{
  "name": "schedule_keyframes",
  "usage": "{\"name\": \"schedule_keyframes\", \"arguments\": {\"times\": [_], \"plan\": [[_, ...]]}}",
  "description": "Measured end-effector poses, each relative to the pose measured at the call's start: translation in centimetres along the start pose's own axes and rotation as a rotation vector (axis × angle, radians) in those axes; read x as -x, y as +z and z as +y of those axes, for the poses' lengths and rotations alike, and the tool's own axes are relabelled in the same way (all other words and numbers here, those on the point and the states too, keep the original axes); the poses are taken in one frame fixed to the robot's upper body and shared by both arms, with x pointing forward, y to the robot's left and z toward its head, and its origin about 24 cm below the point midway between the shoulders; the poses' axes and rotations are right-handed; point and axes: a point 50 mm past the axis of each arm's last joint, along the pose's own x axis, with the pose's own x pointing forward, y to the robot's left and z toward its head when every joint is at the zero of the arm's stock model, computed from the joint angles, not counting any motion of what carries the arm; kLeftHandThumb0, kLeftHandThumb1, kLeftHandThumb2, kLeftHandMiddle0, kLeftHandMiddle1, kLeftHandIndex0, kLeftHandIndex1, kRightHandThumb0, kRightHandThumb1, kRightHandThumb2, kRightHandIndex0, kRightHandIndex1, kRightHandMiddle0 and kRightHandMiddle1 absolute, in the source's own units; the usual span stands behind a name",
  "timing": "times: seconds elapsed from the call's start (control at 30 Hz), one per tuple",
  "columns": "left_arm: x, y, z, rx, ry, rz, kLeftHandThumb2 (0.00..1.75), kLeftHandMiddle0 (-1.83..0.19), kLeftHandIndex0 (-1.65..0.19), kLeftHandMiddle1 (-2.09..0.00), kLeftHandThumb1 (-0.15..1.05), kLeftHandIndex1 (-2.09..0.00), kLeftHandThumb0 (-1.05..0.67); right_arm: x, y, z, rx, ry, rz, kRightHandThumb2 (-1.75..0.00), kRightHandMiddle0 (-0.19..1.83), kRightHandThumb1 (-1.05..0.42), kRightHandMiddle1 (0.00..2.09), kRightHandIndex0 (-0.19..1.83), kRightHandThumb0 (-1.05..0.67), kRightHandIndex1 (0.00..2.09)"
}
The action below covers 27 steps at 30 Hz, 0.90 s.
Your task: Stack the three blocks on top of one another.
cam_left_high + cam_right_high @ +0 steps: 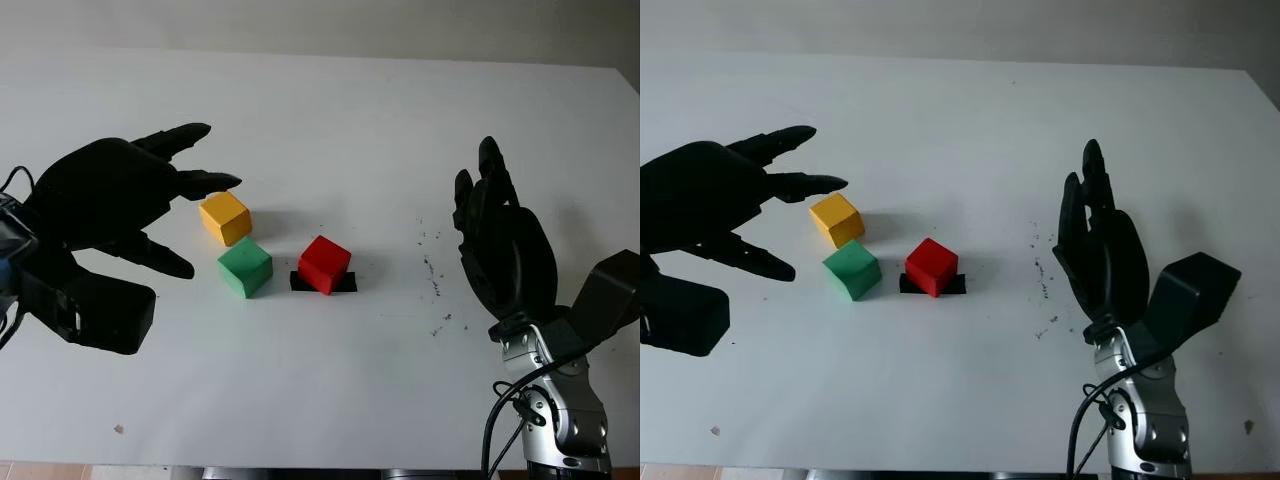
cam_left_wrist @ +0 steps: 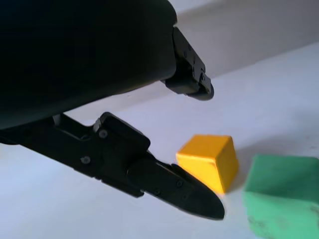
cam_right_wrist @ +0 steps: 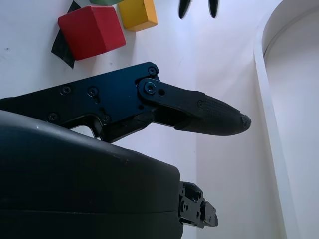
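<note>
The fingers (image 1: 205,181) of the left hand (image 1: 105,200) are uncurled and hold nothing; their tips point toward the yellow block (image 1: 225,217) and end just beside it, without touching it as far as I can judge. The yellow block sits on the white table (image 1: 350,110), a little toward the left edge from the middle, and it is turned so that one corner faces the near edge. The green block (image 1: 245,266) stands just beside it on the near side, very close, though I cannot tell if the two touch. The red block (image 1: 325,263) stands a bit further toward the right edge, on a small black patch (image 1: 345,284), and it seems slightly tilted. No block is on another one, so the stacking is not yet begun. The blocks are cubes with no long axis, so only the turn of their faces matters for a grasp. The right hand (image 1: 500,240) is open and raised over the table near the right edge, well apart from the red block. In my judgement the left hand is much nearer to the yellow and green blocks, and the yellow one lies directly ahead of its fingertips, so the coming grasp probably belongs to this hand.
</note>
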Motion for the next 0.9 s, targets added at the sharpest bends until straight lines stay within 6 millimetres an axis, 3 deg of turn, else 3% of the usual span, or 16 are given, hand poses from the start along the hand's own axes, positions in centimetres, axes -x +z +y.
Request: {"name": "schedule_keyframes", "arguments": {"times": [0.4,0.9], "plan": [[-3.3,-1.4,-0.6,-0.285,-0.003,-0.067,0.04,0.02,-0.30,-0.06,0.82,-0.05,-0.57,0.2,-0.2,-0.1,-0.012,0.003,0.005,-0.68,-0.19,-1.05,0.00,-0.19,-0.68,0.00],[-4.7,-0.6,-1.8,-0.286,-0.088,-0.146,0.05,0.03,-0.36,-0.06,0.84,-0.06,-0.59,0.5,-0.4,-0.2,-0.021,-0.007,0.016,-0.67,-0.19,-1.05,0.00,-0.19,-0.67,0.00]]}}
